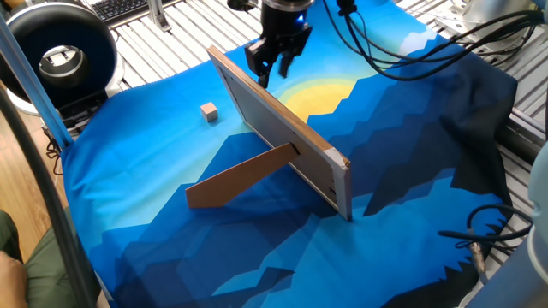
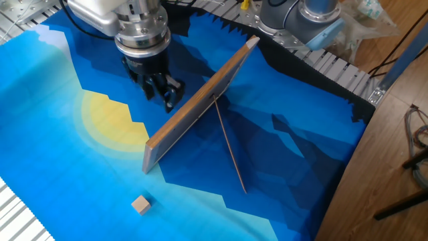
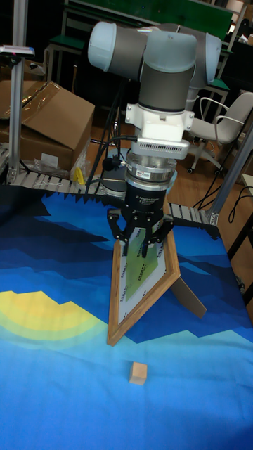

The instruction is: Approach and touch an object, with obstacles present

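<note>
The object, a tiny tan cube (image 1: 209, 110) (image 2: 140, 204) (image 3: 138, 373), lies alone on the blue cloth. The obstacles stand between it and my gripper: a long thin board (image 1: 282, 128) (image 2: 200, 100) (image 3: 144, 281) on edge, propped by a shorter brown plank (image 1: 244, 175) (image 2: 229, 150) (image 3: 190, 288). My gripper (image 1: 272, 73) (image 2: 164, 94) (image 3: 143, 245) hangs open and empty above the cloth. It is close to the board's far end, on the yellow-sun side, apart from the cube.
A black round device (image 1: 60, 56) sits at the table's far left corner. Black cables (image 1: 428, 43) trail over the cloth at the back right. A cardboard box (image 3: 49, 119) and an office chair (image 3: 225, 126) stand beyond the table.
</note>
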Controlling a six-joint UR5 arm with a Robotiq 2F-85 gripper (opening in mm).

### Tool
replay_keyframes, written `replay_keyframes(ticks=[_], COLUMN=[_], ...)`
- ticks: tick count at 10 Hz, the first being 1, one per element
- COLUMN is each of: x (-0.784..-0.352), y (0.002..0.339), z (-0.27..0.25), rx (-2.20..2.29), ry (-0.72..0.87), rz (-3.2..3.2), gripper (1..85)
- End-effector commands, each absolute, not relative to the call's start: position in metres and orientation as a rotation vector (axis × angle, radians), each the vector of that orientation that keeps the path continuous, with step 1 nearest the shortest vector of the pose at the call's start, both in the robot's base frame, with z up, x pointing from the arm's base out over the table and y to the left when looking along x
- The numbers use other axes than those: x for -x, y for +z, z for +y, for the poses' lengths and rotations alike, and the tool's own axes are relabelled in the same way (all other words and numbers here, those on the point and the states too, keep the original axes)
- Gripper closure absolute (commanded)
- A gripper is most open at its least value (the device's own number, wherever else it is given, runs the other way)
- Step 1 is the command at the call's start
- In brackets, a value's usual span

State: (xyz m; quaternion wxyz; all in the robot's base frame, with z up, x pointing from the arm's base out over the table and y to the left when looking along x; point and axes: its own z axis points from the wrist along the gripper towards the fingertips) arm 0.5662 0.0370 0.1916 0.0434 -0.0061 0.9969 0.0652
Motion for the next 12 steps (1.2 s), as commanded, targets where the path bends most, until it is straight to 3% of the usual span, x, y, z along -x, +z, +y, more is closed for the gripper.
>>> replay_keyframes(ticks=[1,12], x=[-0.5744,-0.5719], y=[0.1955,0.1939], z=[0.0503,0.0407], rx=[0.019,0.047], ry=[0.273,0.212], rz=[3.01,3.025], gripper=[84.7,84.7])
